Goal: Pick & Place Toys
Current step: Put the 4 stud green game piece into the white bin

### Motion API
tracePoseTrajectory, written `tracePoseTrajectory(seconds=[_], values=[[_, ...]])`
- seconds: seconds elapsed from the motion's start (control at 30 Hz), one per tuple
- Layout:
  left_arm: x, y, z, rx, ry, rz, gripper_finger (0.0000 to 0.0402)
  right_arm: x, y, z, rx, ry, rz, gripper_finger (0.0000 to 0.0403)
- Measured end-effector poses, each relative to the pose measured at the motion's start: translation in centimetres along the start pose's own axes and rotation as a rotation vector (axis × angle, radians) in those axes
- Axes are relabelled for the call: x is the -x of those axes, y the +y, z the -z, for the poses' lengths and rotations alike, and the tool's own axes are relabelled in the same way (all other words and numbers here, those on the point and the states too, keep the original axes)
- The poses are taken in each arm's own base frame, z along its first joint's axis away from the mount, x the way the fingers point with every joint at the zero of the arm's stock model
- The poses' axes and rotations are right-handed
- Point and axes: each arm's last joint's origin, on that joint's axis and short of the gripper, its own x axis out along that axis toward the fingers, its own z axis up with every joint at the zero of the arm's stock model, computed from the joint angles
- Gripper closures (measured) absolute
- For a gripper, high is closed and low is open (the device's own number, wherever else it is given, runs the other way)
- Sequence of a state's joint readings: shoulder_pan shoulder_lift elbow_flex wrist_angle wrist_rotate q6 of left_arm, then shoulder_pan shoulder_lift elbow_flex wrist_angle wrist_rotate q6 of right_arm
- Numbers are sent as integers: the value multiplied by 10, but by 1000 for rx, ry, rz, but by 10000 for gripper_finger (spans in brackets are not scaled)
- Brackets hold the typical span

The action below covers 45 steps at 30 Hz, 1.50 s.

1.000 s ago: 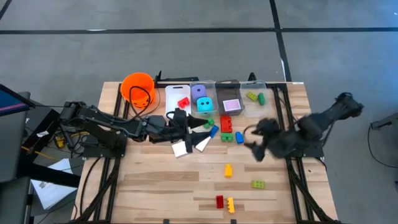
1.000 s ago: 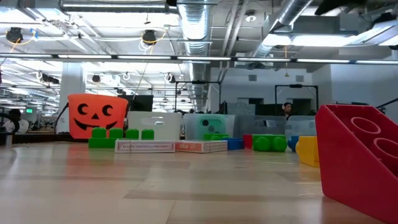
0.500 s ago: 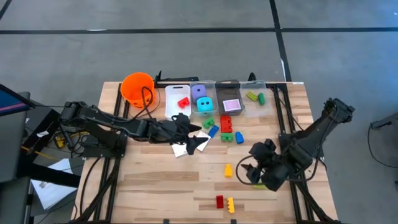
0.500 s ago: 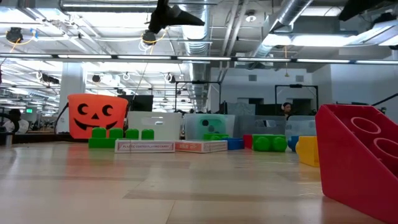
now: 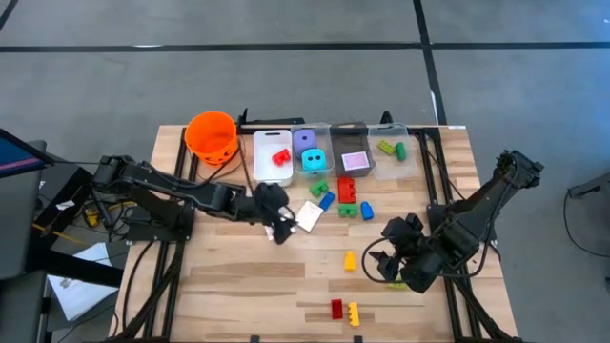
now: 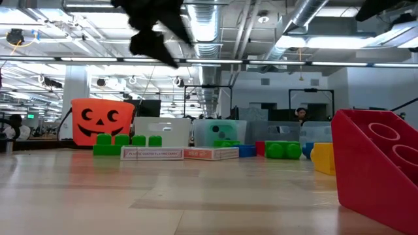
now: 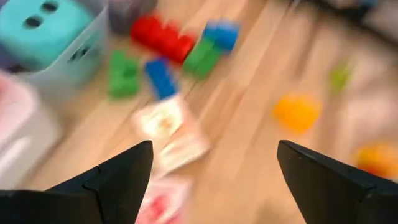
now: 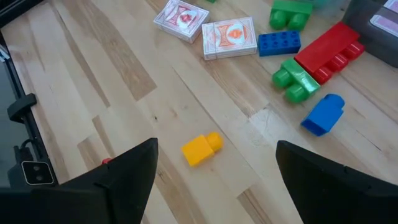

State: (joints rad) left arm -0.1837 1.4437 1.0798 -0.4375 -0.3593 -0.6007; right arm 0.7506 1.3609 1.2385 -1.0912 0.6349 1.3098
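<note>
A: Targeting cards [image 8: 230, 34], flat mid-bench, just ahead of left claw [image 5: 279, 225]. It's open, empty, much nearer.

B: Right claw [image 5: 393, 262]?

A: Open too, empty, over the yellow brick [image 8: 201, 149]; cards lie well beyond it.

Two red-and-white cards [image 8: 205, 28] lie flat side by side. Beside them sit a blue brick [image 8: 279, 43], a long red brick [image 8: 328, 46] and green bricks [image 8: 293, 84]; a yellow brick [image 8: 201, 149] lies well apart.
</note>
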Motion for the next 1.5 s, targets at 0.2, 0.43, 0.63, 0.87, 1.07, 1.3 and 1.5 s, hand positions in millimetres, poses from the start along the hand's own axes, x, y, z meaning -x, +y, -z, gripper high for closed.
tracePoseTrajectory(seconds=[0.2, 0.43, 0.63, 0.87, 1.07, 1.3, 1.5], values=[[4, 17, 21, -257, 224, -161, 64, 0, 0, 0, 0, -1, 0, 85], [13, 19, 23, -279, 236, -163, 64, 0, 0, -1, 8, -42, 12, 85], [37, 28, 27, -107, 11, -36, 64, -1, -1, -3, 15, -45, 20, 85], [51, 70, 79, 173, -180, 89, 64, -6, -4, -9, 11, -52, 42, 85], [35, 97, 128, 86, -188, 93, 64, -12, -6, -19, 13, -63, 59, 85], [23, 114, 155, 5, -158, -25, 64, -18, -8, -27, -24, -73, 73, 85], [19, 121, 165, -148, -146, -84, 64, -21, -11, -32, -47, -76, 92, 85]])
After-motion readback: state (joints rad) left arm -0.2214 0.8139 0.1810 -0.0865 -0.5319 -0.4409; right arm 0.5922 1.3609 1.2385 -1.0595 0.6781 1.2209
